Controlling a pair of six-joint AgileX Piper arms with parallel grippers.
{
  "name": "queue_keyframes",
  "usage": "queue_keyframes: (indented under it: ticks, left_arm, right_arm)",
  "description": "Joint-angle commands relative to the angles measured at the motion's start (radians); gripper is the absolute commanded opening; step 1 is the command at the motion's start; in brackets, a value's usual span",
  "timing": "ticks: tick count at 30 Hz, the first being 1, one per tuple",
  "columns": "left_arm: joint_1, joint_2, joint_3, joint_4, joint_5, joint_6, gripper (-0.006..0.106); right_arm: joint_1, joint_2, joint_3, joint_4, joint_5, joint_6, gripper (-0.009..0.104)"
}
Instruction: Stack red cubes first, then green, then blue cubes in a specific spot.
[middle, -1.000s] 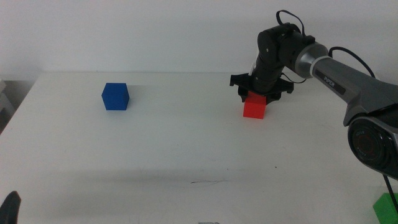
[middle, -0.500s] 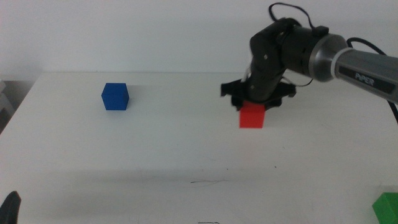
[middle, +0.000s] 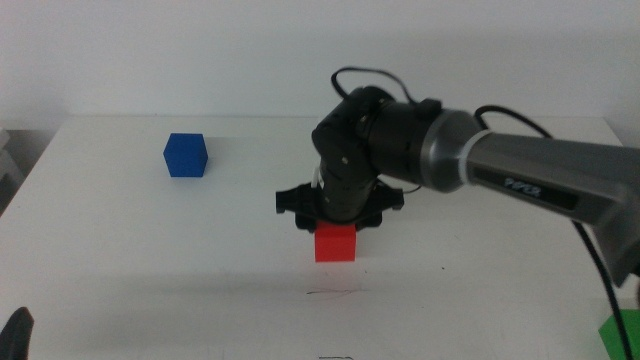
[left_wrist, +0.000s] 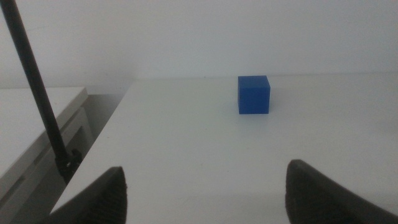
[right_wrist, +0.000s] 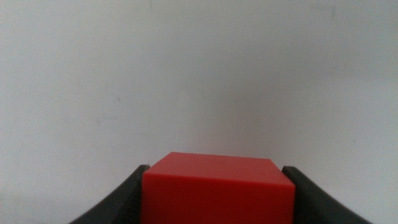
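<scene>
Right gripper (middle: 335, 222): the arm's wrist covers the fingertips in the middle view, and the red cube (middle: 335, 243) hides its own top under that wrist; in the right wrist view the cube's lower part is cut off by the frame edge, so contact with the table cannot be told. Green cube (middle: 621, 332) is cut by the near right corner, only part showing. Left gripper (middle: 17, 333) shows as a dark sliver at the near left edge; the thin dark line (middle: 330, 293) is too faint to read.
</scene>
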Motion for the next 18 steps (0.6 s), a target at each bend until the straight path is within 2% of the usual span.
queue_keyframes:
  ticks: [1,13,14,17,18]
  left_arm:
    - [-0.002,-0.026,-0.002,0.000,-0.075,-0.013,0.084]
    - [-0.002,-0.026,-0.002,0.000,-0.075,-0.013,0.084]
    - [-0.002,-0.026,-0.002,0.000,-0.075,-0.013,0.084]
    - [-0.002,-0.026,-0.002,0.000,-0.075,-0.013,0.084]
    - [-0.002,-0.026,-0.002,0.000,-0.075,-0.013,0.084]
  right_arm:
    - [0.000,-0.034,-0.021,-0.018,-0.016,0.017,-0.001]
    - [-0.002,0.045,-0.021,0.019,0.013,0.018,-0.001]
    - [-0.002,0.045,-0.021,-0.005,0.031,0.016,0.004]
    - [-0.002,0.043,-0.021,-0.008,0.031,0.016,0.020]
    - [-0.002,0.039,-0.022,-0.008,0.031,-0.009,0.062]
